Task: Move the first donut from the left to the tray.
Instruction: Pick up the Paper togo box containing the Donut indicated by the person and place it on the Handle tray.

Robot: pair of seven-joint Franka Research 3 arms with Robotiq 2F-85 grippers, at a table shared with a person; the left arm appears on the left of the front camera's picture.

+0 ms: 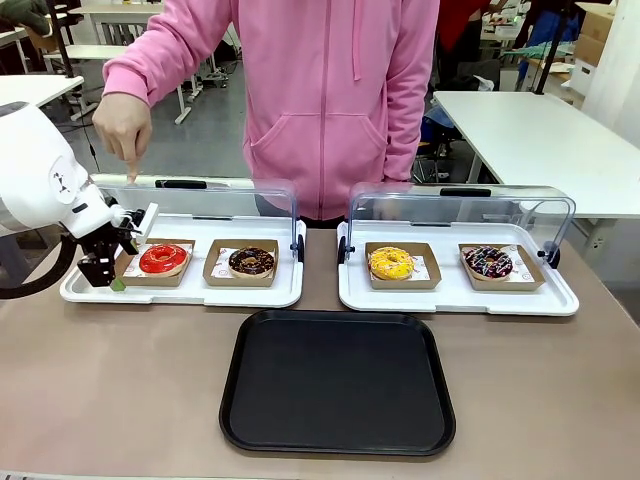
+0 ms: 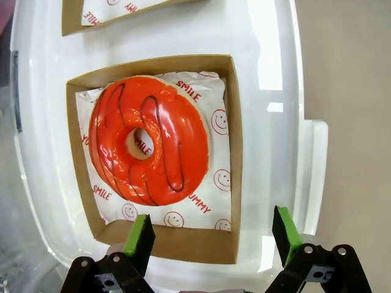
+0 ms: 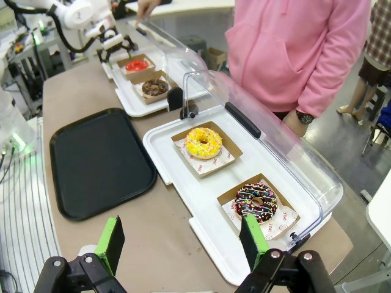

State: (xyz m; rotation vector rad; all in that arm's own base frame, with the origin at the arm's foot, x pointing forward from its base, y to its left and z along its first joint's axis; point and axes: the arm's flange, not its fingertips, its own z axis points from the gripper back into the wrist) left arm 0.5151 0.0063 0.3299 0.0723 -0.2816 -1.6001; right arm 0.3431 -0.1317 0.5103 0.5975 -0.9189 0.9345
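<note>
**Red-glazed donut seated in the white tray, left gripper spread at its holder**

The red-glazed donut is seen in a square brown cardboard holder, on smiley-printed paper. It is placed at the left end of the left white tray, whose clear dome lid is stood open along the far edge. A chocolate-glazed donut is noted in its own holder just beside it, toward that tray's right end.

The black tray is laid at the middle of the tabletop, near the front edge and apart from both white trays.

The left gripper is held at the holder's outer edge with its fingers spread wide. In the left wrist view one green pad is set over the holder's wall near a corner, and the other is over the white tray's rim beyond the holder. Nothing is clasped. Whether the pad touches the cardboard cannot be told.

The right gripper is seen with fingers wide apart and nothing between them, above the tabletop's edge by the right white tray. A yellow-glazed donut and a sprinkled chocolate donut are set in that tray.

A person's hand is held over the far-left corner of the left white tray, one finger pointed down.
</note>
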